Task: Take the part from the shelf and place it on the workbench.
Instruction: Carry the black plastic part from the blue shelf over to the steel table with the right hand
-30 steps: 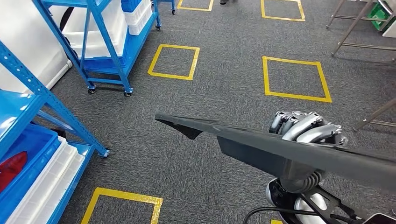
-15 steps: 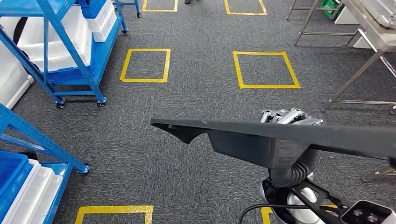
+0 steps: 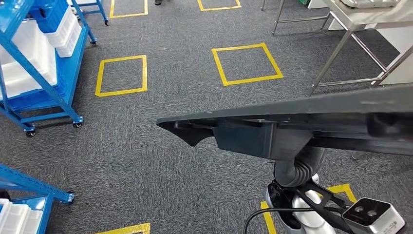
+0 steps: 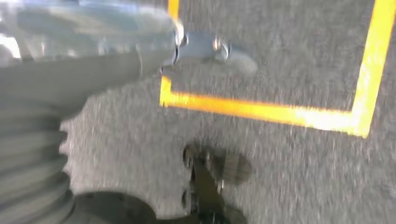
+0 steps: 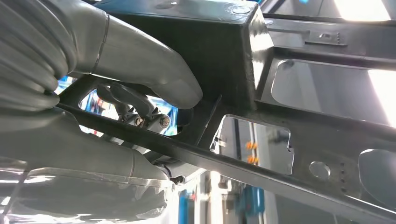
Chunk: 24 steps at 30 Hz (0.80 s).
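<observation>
Above grey carpet, right robot hand grasping the black part; left's state indiscernible.

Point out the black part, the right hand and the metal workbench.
black part point(image 3: 243, 117), head view, top edge.
right hand point(image 5: 140, 70), right wrist view, thumb on the part.
metal workbench point(image 3: 363, 19), head view, front rim.

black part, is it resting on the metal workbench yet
No, the black part is held above the carpet by the right hand.
</observation>
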Motion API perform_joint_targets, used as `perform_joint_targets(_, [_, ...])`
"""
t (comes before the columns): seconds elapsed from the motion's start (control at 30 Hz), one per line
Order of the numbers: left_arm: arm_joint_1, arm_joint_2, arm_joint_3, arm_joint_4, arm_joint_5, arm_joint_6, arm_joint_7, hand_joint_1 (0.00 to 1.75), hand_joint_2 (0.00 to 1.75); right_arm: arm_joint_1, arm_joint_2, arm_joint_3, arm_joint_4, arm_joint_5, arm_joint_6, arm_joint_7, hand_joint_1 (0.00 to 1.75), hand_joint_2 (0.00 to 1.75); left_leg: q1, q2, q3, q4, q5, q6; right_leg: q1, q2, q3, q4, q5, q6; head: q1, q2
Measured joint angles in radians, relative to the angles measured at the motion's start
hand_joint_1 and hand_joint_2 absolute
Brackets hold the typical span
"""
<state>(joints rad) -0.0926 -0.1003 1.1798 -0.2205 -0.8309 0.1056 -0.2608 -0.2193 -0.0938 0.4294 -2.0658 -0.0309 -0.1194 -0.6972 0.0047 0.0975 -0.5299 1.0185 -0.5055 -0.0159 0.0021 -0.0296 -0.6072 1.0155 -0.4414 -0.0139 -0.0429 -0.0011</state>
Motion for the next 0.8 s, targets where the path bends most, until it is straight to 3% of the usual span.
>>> perform_joint_targets(0.07, [0.0,0.001,0.002,0.0,0.0,-0.002,0.003,0.0,1.75,0.002,0.009,0.0,0.002,0.008,-0.01,0.0,1.75,1.75,0.005,-0.046,-0.034,0.081,-0.049,-0.006,-0.004,0.02,0.005,-0.006,0.003,-0.011,0.0,0.0])
perform_joint_targets(0.13, [0.004,0.002,0.008,0.0,0.007,-0.004,0.001,0.0,1.75,0.005,0.016,0.0,0.003,0.02,-0.024,0.0,1.75,1.75,0.005,-0.077,-0.099,0.212,-0.105,-0.008,-0.003,0.044,0.006,-0.006,0.003,-0.017,0.0,0.0])
perform_joint_targets(0.17, [0.006,0.004,0.013,0.0,0.015,-0.003,-0.002,0.0,1.75,0.009,0.017,0.0,0.004,0.025,-0.032,0.0,1.75,1.75,0.005,-0.083,-0.125,0.258,-0.115,-0.009,-0.002,0.057,0.007,-0.005,0.002,-0.018,0.0,0.0])
perform_joint_targets(0.2, [0.006,0.007,0.018,0.0,0.025,0.001,-0.005,0.0,1.75,0.013,0.018,0.0,0.004,0.03,-0.04,0.0,1.75,1.75,0.005,-0.086,-0.136,0.27,-0.106,-0.008,-0.001,0.071,0.007,-0.004,0.002,-0.018,0.0,0.0])
perform_joint_targets(0.23, [0.006,0.011,0.025,0.0,0.034,0.006,-0.007,0.0,1.75,0.017,0.018,0.0,0.004,0.034,-0.048,0.0,1.75,1.75,0.005,-0.089,-0.131,0.246,-0.078,-0.007,0.0,0.086,0.009,-0.003,0.001,-0.017,0.0,0.0])
perform_joint_targets(0.27, [0.005,0.016,0.032,0.0,0.043,0.012,-0.007,0.0,1.75,0.019,0.018,0.0,0.004,0.037,-0.054,0.0,1.75,1.75,0.006,-0.098,-0.109,0.186,-0.036,-0.005,0.0,0.1,0.011,-0.001,0.0,-0.016,0.0,0.0])
perform_joint_targets(0.33, [0.003,0.028,0.046,0.0,0.059,0.024,-0.003,0.0,1.75,0.023,0.018,0.0,0.004,0.043,-0.062,0.0,1.75,1.75,0.009,-0.141,-0.057,0.059,0.024,0.001,0.0,0.126,0.01,0.006,-0.004,-0.01,0.0,0.0])
perform_joint_targets(0.4, [0.002,0.04,0.062,0.0,0.071,0.036,0.009,0.0,1.75,0.026,0.018,0.002,0.004,0.049,-0.068,0.0,1.75,1.75,0.008,-0.168,-0.036,0.005,0.034,0.006,-0.004,0.148,0.003,0.009,-0.003,0.001,0.0,0.0])
perform_joint_targets(0.47, [-0.001,0.05,0.073,0.0,0.077,0.045,0.021,0.0,1.75,0.029,0.018,0.004,0.004,0.051,-0.074,0.0,1.75,1.75,0.008,-0.153,-0.032,-0.002,0.036,0.014,-0.008,0.167,-0.002,0.007,0.001,0.014,0.0,0.0])
perform_joint_targets(0.5, [-0.002,0.053,0.076,0.0,0.078,0.047,0.023,0.0,1.75,0.03,0.017,0.005,0.004,0.052,-0.076,0.0,1.75,1.75,0.009,-0.142,-0.029,-0.007,0.039,0.02,-0.007,0.158,-0.006,0.013,-0.003,0.02,0.0,0.0])
perform_joint_targets(0.57, [-0.004,0.056,0.083,0.0,0.081,0.045,0.025,0.0,1.75,0.026,0.017,0.008,0.005,0.052,-0.077,0.0,1.75,1.75,0.01,-0.118,-0.024,-0.018,0.045,0.032,-0.004,0.107,-0.035,0.073,-0.039,0.027,0.0,0.0])
perform_joint_targets(0.6, [-0.003,0.058,0.087,0.0,0.083,0.042,0.026,0.0,1.75,0.024,0.017,0.01,0.007,0.053,-0.077,0.0,1.75,1.75,0.008,-0.106,-0.023,-0.02,0.046,0.036,-0.005,0.074,-0.063,0.129,-0.069,0.03,0.0,0.0])
perform_joint_targets(0.67, [0.001,0.058,0.093,0.0,0.082,0.035,0.028,0.0,1.75,0.023,0.017,0.015,0.012,0.057,-0.077,0.0,1.75,1.75,0.004,-0.081,-0.023,-0.02,0.044,0.038,-0.011,0.046,-0.124,0.25,-0.118,0.036,0.0,0.0])
perform_joint_targets(0.7, [0.001,0.057,0.093,0.0,0.08,0.033,0.029,0.0,1.75,0.023,0.017,0.017,0.015,0.059,-0.078,0.0,1.75,1.75,0.003,-0.068,-0.023,-0.02,0.043,0.038,-0.013,0.041,-0.138,0.277,-0.12,0.037,0.0,0.0])
perform_joint_targets(0.73, [0.001,0.055,0.093,0.0,0.077,0.032,0.029,0.0,1.75,0.023,0.017,0.019,0.018,0.061,-0.078,0.0,1.75,1.75,0.003,-0.056,-0.023,-0.019,0.041,0.037,-0.014,0.036,-0.134,0.268,-0.105,0.038,0.0,0.0])
perform_joint_targets(0.8, [-0.001,0.048,0.094,0.0,0.071,0.03,0.03,0.0,1.75,0.015,0.017,0.022,0.025,0.062,-0.078,0.0,1.75,1.75,0.003,-0.032,-0.018,-0.019,0.037,0.033,-0.014,0.012,-0.067,0.144,-0.041,0.036,0.0,0.0])
